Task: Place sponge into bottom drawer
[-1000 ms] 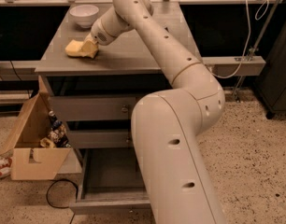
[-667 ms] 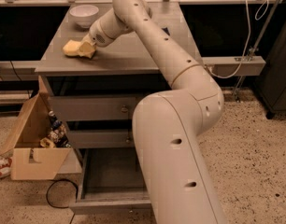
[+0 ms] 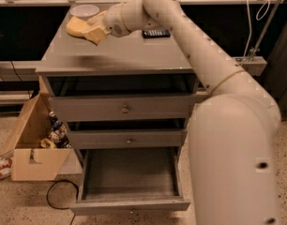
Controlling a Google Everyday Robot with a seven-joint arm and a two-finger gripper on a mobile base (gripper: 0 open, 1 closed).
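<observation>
The pale-yellow sponge (image 3: 79,27) is held in the air above the left part of the grey cabinet's top (image 3: 134,55), and its shadow falls on the top below it. My gripper (image 3: 96,33) is shut on the sponge's right end, with the arm reaching in from the right. The bottom drawer (image 3: 129,175) is pulled open at the foot of the cabinet and its flat grey floor is bare. The two upper drawers with small knobs are closed.
A white bowl (image 3: 85,10) stands at the back left of the cabinet top, just behind the sponge. A dark flat device (image 3: 156,33) lies behind the arm. An open cardboard box (image 3: 33,146) with items stands left of the cabinet. A black cable (image 3: 56,198) lies on the floor.
The sponge, which lay on the cabinet top under my gripper, is now lifted off the top and held in the gripper. The view has not shifted.
</observation>
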